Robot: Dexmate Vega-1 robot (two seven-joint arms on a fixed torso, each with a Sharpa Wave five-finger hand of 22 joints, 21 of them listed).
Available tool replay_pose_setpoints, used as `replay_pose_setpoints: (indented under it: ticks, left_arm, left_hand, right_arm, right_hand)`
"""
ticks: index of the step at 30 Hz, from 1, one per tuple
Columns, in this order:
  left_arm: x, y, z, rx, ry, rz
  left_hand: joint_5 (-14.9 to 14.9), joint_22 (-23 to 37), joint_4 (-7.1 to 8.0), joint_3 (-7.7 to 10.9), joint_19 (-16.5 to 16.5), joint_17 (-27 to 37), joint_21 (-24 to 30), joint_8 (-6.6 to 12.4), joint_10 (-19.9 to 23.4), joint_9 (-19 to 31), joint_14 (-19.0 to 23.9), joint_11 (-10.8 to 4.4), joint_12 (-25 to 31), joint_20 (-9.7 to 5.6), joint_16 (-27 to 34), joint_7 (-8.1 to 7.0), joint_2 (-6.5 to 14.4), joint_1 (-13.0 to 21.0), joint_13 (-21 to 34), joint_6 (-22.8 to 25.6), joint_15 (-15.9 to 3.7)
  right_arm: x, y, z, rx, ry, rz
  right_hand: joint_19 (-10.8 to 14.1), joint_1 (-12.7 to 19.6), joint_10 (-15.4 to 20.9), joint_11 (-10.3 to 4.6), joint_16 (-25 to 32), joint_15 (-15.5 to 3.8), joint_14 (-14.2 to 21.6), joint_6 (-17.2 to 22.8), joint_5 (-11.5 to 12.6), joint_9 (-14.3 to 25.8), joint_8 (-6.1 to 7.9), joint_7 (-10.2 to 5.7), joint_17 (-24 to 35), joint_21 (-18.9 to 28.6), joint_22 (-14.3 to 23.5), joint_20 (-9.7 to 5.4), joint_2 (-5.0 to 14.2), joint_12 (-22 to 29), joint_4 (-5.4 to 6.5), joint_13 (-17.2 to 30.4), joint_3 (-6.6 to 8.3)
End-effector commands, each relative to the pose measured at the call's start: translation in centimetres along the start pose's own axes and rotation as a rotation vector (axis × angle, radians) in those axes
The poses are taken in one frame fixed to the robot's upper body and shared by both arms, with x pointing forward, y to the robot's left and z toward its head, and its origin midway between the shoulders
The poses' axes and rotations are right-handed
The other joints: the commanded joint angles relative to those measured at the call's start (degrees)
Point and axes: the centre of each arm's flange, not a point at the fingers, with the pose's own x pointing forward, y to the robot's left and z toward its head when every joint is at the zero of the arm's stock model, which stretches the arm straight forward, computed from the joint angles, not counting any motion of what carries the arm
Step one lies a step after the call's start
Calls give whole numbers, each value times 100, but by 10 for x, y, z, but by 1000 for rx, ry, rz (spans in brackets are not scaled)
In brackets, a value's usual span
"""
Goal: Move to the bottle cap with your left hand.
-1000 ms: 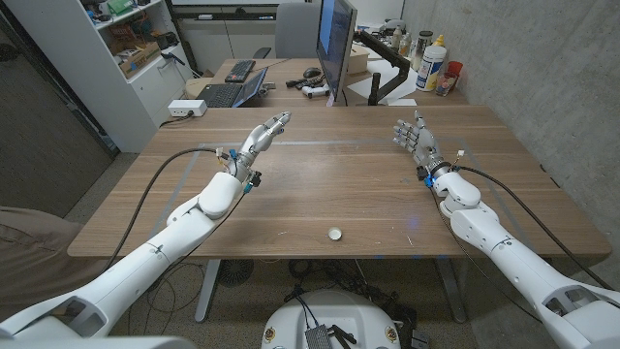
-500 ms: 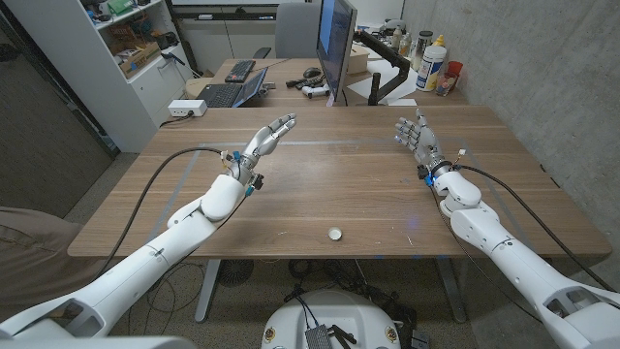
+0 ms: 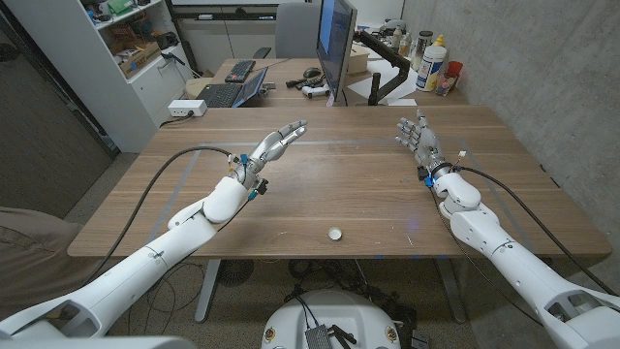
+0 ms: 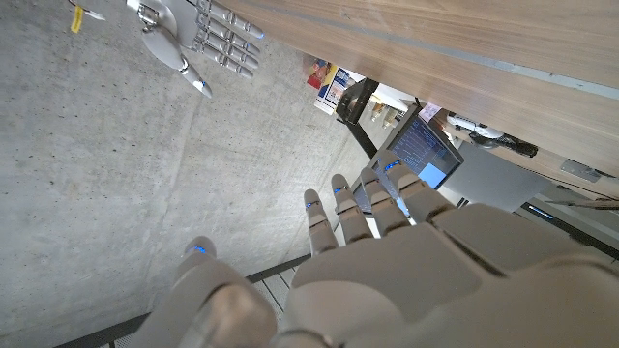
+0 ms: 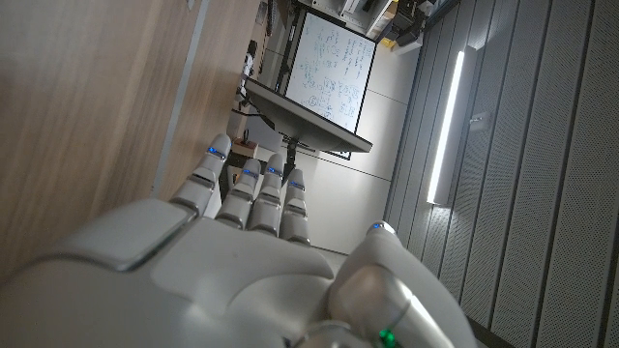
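We see the cap [image 3: 334,233] lying on the table [image 3: 368,194] near its front edge, well apart from our left hand [image 3: 274,145], which hangs over the table's far half with fingers stretched out, grasping nothing. Our right hand [image 3: 417,138] is likewise spread and empty. The left wrist view catches that right hand [image 4: 198,39] before a concrete wall [image 4: 116,184]
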Motion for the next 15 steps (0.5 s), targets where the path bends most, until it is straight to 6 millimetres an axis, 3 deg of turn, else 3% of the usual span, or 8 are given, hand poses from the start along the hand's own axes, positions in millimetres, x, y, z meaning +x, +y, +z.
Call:
replay_pose_setpoints:
  ticks: [1, 15]
  left_arm:
    - [-2, -18, 7, -47, -46, -51]
    - [-7, -24, 16, 1, -81, -83]
  left_hand:
    - [44, 14, 28, -44, -3, 15, 9, -53, -26, 3, -31, 2, -19, -113, -20, -9, -25, -74, 12, -105, -752]
    - [70, 17, 111, -133, 26, 16, 21, -39, 39, 2, 20, -5, 15, -130, 7, -24, -20, -156, 11, -103, -778]
  right_arm:
    - [-2, 1, -2, 12, -6, -20]
    - [1, 1, -4, 10, -11, -40]
  right_hand:
    - [25, 30, -32, -13, -4, -3, -34, -32, 59, 24, -7, -6, 31, -23, 8, -32, 110, -30, -5, 27, 47]
    - [28, 38, -24, 14, 7, 3, -61, -15, 62, 24, 20, 13, 30, -49, 9, -35, 117, -30, -6, 29, 53]
